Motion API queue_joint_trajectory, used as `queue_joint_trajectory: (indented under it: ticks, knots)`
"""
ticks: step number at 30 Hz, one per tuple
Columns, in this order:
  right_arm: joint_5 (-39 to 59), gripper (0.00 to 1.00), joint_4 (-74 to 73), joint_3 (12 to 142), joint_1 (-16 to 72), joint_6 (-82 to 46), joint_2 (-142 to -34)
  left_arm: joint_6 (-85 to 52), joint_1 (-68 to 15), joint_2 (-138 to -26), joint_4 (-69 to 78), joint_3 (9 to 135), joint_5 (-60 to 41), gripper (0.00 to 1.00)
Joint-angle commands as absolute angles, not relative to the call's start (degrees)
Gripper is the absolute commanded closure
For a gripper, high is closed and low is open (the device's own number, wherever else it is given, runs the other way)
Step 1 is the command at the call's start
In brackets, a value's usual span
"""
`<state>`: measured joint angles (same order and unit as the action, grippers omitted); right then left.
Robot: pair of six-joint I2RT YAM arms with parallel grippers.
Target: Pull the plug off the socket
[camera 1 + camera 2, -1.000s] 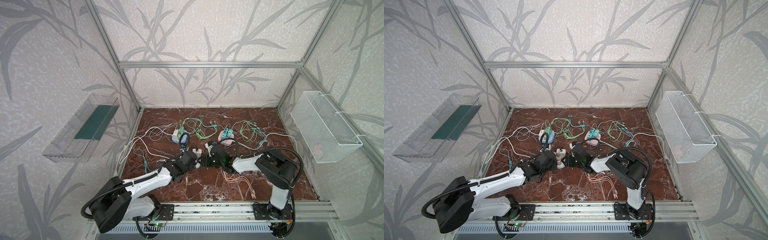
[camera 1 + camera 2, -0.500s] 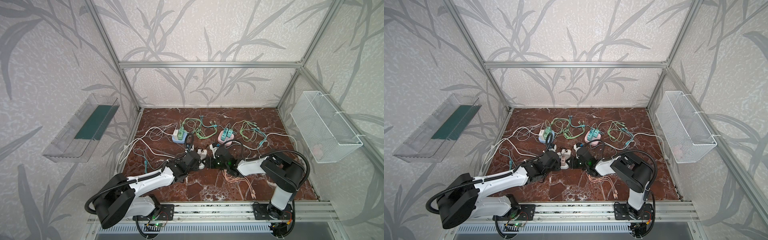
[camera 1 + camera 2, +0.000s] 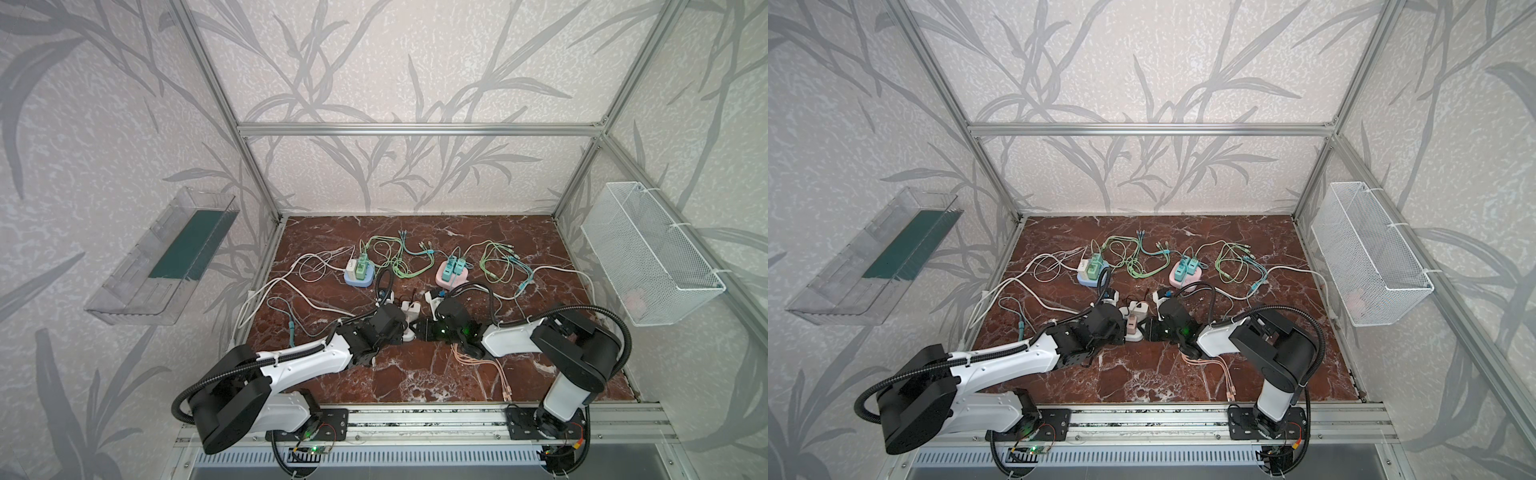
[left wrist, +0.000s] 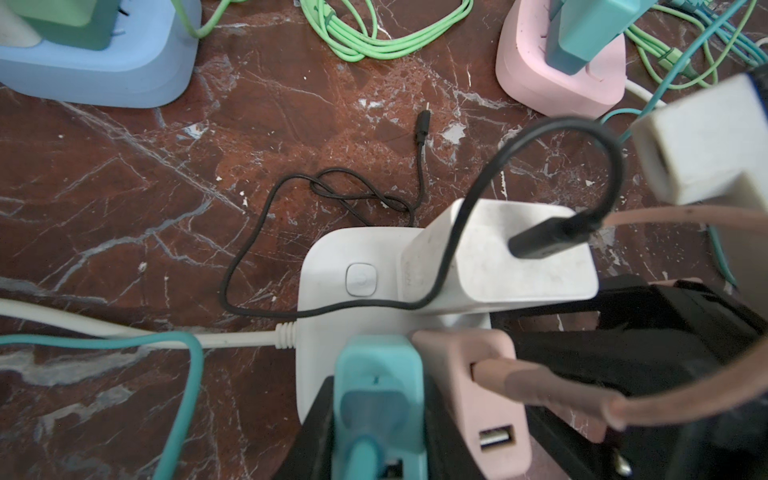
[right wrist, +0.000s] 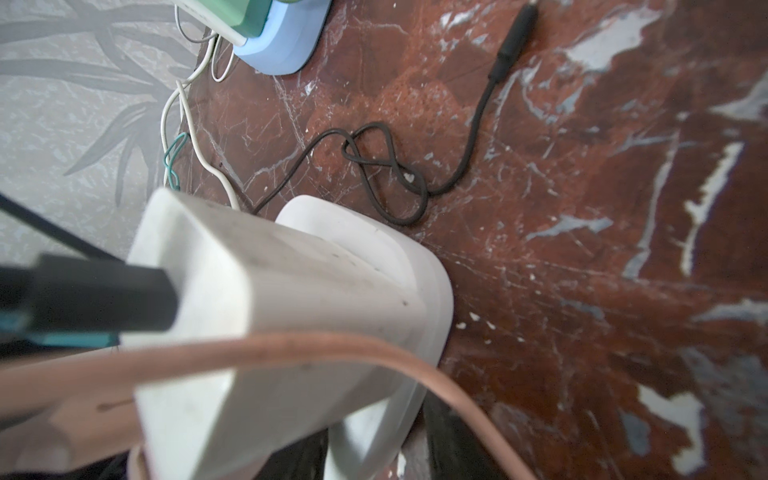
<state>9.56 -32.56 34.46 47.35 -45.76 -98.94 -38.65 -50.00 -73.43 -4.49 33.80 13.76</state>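
White socket (image 4: pixel 328 316) sits at frame centre in both top views, between your two grippers. Your left gripper (image 4: pixel 380 419) is clamped on the teal plug (image 4: pixel 376 365). Your right gripper (image 3: pixel 1148 327) is just beside the neighbouring pink plug (image 4: pixel 465 374); I cannot tell whether it is gripping.

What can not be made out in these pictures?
1. The right gripper: jaws too small in both top views, hidden behind the white charger in the right wrist view; what it grips is unclear.
2. The teal plug: whether its pins sit in the white socket is hidden by its own body in the left wrist view.
3. The pink thing in the wire basket: too small in both top views to name.
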Motion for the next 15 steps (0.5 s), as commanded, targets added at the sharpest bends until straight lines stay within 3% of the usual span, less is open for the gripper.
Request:
queue_joint_trajectory:
  ticks: [1, 15]
  knots:
    - [7.9, 0.62, -23.9, 32.2, 45.8, -44.0, -98.6, -39.0, -50.8, -70.5, -1.0, 34.9, 13.8, 0.81]
    - [8.2, 0.61, -23.8, 31.9, 45.3, -41.7, -98.1, -39.5, -49.8, -61.9, -9.1, 31.2, 17.7, 0.81]
